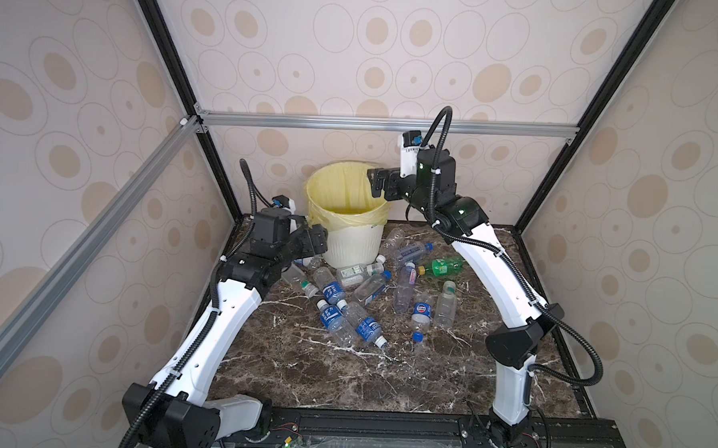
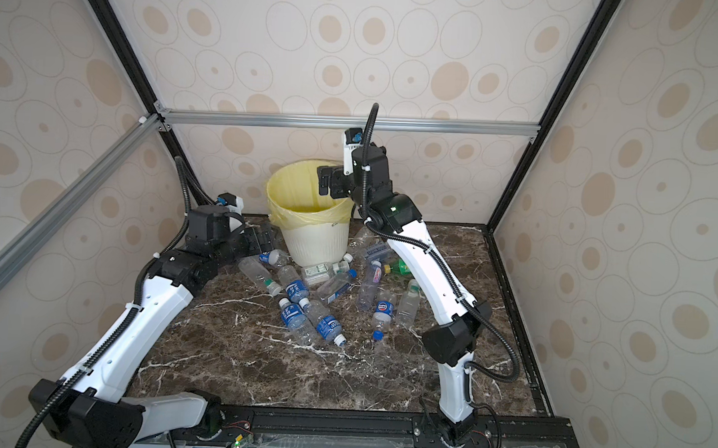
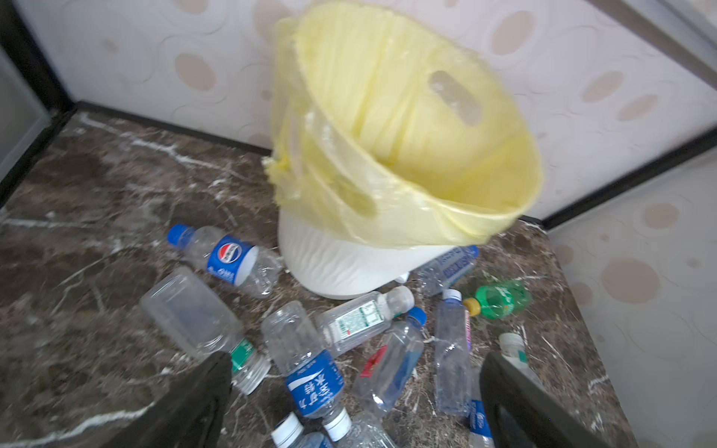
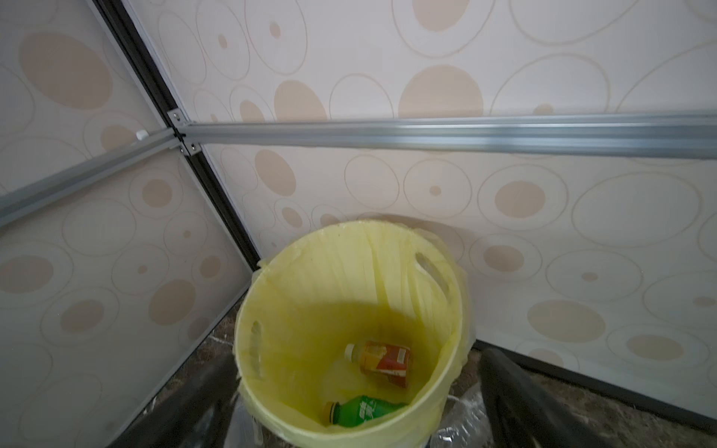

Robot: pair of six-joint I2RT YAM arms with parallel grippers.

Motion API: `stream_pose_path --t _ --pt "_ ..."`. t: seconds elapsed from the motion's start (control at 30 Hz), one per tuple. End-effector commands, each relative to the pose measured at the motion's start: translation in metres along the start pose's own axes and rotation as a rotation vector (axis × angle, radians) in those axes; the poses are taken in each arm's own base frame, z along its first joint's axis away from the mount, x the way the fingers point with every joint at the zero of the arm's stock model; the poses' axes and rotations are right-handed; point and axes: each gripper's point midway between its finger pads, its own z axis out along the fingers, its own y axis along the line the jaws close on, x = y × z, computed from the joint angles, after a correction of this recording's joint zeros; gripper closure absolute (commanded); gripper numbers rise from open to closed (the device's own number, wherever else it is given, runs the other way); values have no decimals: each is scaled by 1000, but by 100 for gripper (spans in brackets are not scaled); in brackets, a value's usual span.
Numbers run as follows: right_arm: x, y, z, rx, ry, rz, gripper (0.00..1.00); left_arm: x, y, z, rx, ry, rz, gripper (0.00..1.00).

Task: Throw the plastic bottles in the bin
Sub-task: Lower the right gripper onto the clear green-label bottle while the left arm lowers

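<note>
My right gripper (image 1: 375, 183) hangs over the rim of the bin (image 1: 354, 245), fingers spread wide with nothing between them. The bin stands at the far edge of the tabletop (image 1: 342, 378). Inside it I see an amber bottle (image 4: 382, 358) and a green bottle (image 4: 362, 411). My left gripper (image 1: 319, 240) is raised high above the bottles, in front of the bin to the left, fingers equally wide and empty. The other plastic bottles (image 1: 332, 291) lie scattered in front of the bin, toward the tabletop's middle.
</note>
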Motion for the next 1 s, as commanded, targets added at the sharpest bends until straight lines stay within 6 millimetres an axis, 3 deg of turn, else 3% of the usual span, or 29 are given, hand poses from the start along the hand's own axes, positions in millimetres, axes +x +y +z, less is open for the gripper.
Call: stream_pose_path --t 0.0,0.2,0.37,0.53,0.73,0.97 --pt "9 15 -31 -55 37 -42 0 14 37 12 -110 70 -158 1" --pt "66 34 -48 -98 125 -111 0 42 84 37 -259 197 -258 1" --pt "124 48 -56 -150 176 -80 0 64 112 55 -328 258 -337 1" --pt "166 65 -63 -175 233 -112 0 81 138 69 -380 282 -446 5" --pt "189 70 -68 -204 249 -95 0 77 154 87 -429 250 -491 5" --pt "196 80 -70 -260 251 -84 0 96 165 120 -460 312 -557 7"
